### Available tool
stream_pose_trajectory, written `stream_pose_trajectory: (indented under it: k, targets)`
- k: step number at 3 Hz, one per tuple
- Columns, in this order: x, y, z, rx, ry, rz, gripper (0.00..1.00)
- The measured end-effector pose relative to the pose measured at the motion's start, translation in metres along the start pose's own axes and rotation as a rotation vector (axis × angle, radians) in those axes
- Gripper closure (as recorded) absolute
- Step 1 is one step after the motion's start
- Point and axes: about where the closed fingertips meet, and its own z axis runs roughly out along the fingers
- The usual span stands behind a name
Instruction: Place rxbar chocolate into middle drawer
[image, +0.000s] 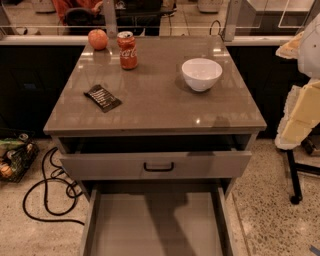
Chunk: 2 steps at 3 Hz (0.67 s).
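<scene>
Camera view: rxbar chocolate (102, 97) near the tabletop's (160, 107) left edge

It lay flat with bare surface all around. Below the front edge, the middle drawer (155, 225) stood pulled out. The pincer (299, 112) hung at the far right, well apart from the bar; it was fully open.

Colours on the grey table (160, 102)
The rxbar chocolate (102, 97) is printed black with white letters; the can (128, 50) is painted red, the middle drawer (120, 225) grey, the gripper (300, 120) at right pale yellow.
</scene>
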Motion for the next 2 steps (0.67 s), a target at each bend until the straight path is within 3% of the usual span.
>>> stream_pose_trajectory:
  k: [2]
  targets:
    - [-0.011, -0.001, 0.007, 0.017, -0.035, 0.015, 0.00]
